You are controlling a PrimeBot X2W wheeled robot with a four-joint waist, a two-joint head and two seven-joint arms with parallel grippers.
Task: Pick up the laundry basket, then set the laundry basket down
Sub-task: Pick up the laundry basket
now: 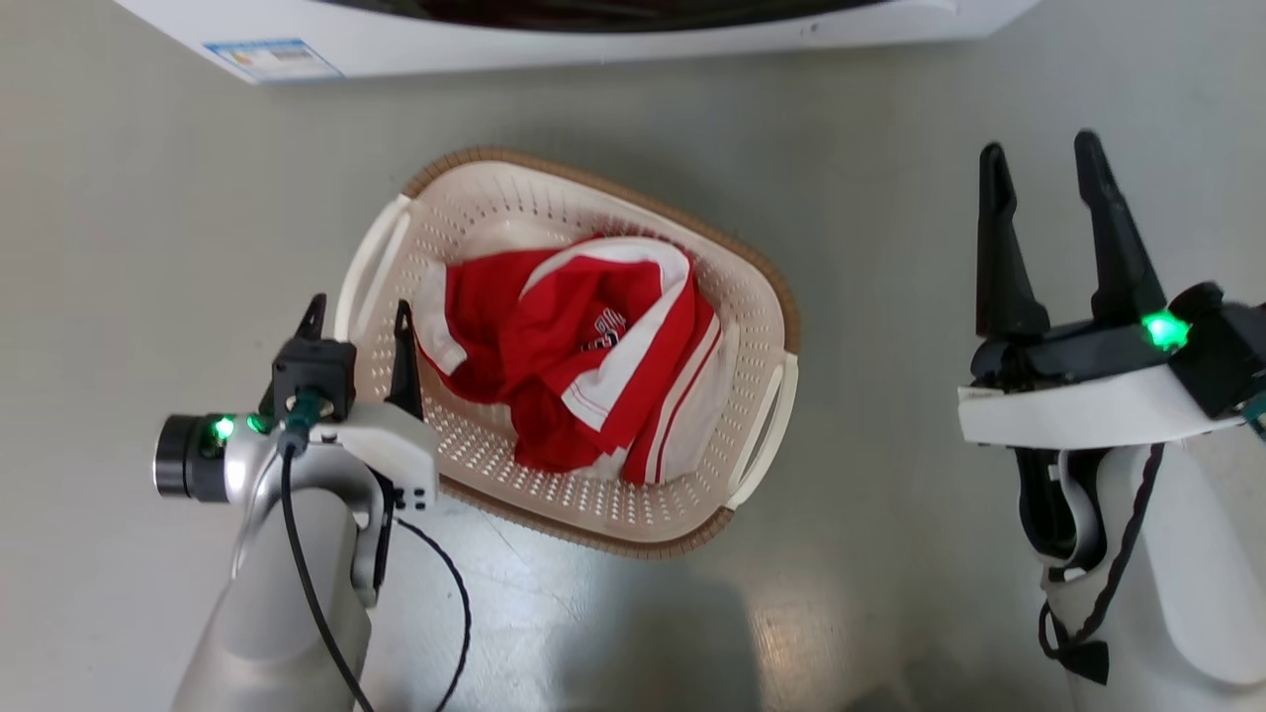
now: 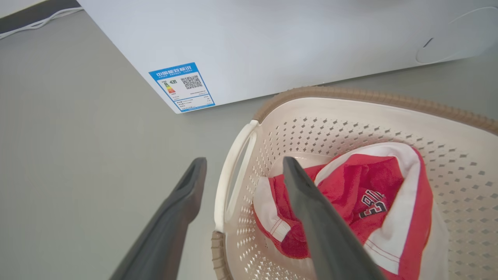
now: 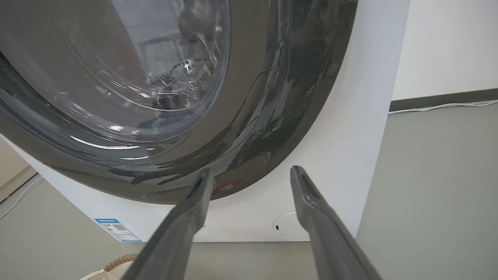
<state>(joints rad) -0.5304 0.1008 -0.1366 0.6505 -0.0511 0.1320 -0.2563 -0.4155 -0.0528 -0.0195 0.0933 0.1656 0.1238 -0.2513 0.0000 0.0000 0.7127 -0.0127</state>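
The grey, smooth floor point(image 1: 148, 247) takes up most of the head view. At its far edge stands the white front-loading washing machine point(image 1: 593, 40), and the right wrist view faces its dark round glass door point(image 3: 116, 77).

The laundry basket point(image 1: 495, 208), cream perforated plastic with a brown woven-look rim, sits on the floor just near of the washer, turned at an angle. It is left of centre between the two arms. A crumpled red and white jersey point(image 1: 564, 346) lies inside it.

The right gripper point(image 1: 1039, 148) hangs well to the right of the basket, its two long dark fingers spread wide and holding nothing. In its own wrist view it points at the washer point(image 3: 252, 171).

The left gripper point(image 1: 359, 307) is at the basket's left side, also with its fingers spread. One finger is outside the basket and the other is over the inner wall, so the white loop left handle point(image 2: 233, 171) lies between them. I cannot tell whether either finger touches it. The matching right handle point(image 1: 771, 425) is unattended.

A small blue energy label point(image 2: 181, 87) marks the washer's lower left corner.

By my reading, the pick-up is only lined up. The left fingers bracket a handle but have not clamped on it, and the basket shows no sign of being off the floor. The grasp, the lift and the set-down all seem to remain.
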